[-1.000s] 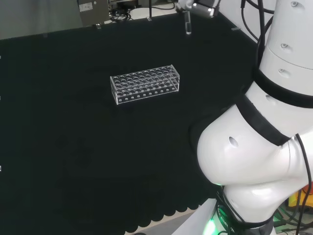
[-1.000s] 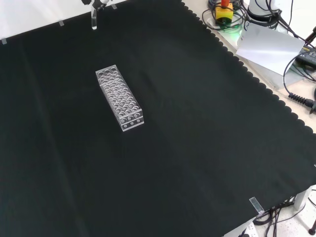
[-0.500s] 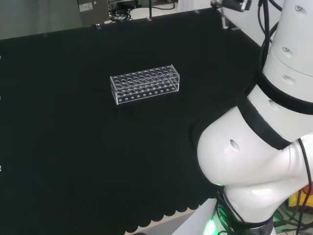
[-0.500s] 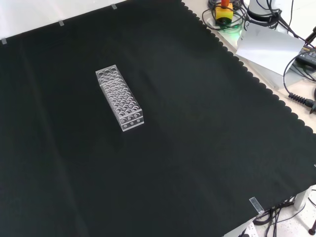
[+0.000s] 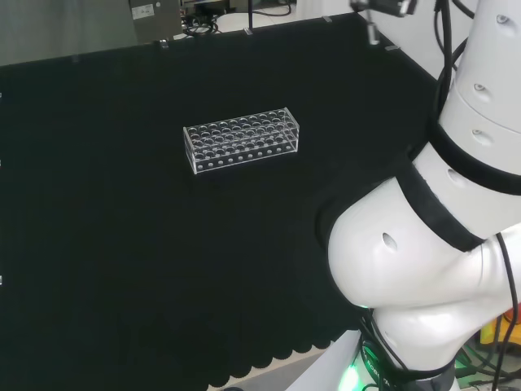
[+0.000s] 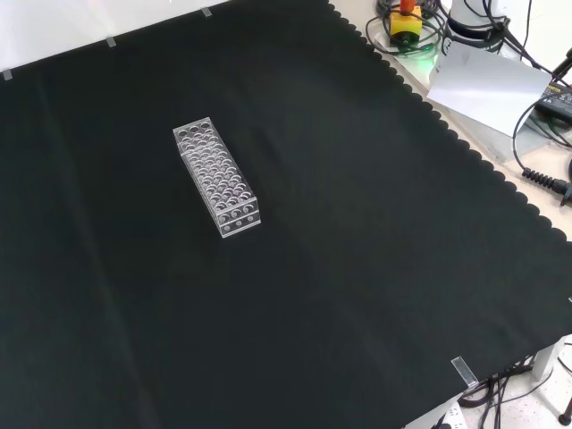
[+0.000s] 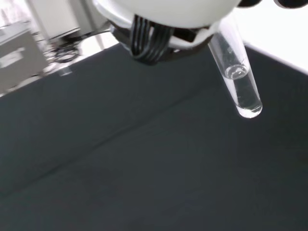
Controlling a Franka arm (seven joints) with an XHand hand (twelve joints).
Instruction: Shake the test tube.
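A clear test tube (image 7: 239, 82) with a little clear liquid in its rounded end hangs tilted from the hand (image 7: 163, 12), high above the black cloth. In the head view the hand (image 5: 389, 6) sits at the top edge with the test tube (image 5: 373, 32) pointing down below it, beyond the cloth's far right corner. The hand's fingers are closed on the tube's upper end, which is hidden. A clear plastic rack (image 5: 242, 139) with several rows of holes stands on the cloth, well to the left of the hand; the rack (image 6: 217, 178) looks empty.
The arm's own white links (image 5: 440, 269) fill the head view's right side. In the front view, cables and a yellow-red device (image 6: 407, 22) and a grey sheet (image 6: 487, 85) lie beyond the cloth's scalloped edge at top right.
In the head view the hand and tube swung right within the last second, mostly in its first half. They left the front view's top edge. The rack stayed put.
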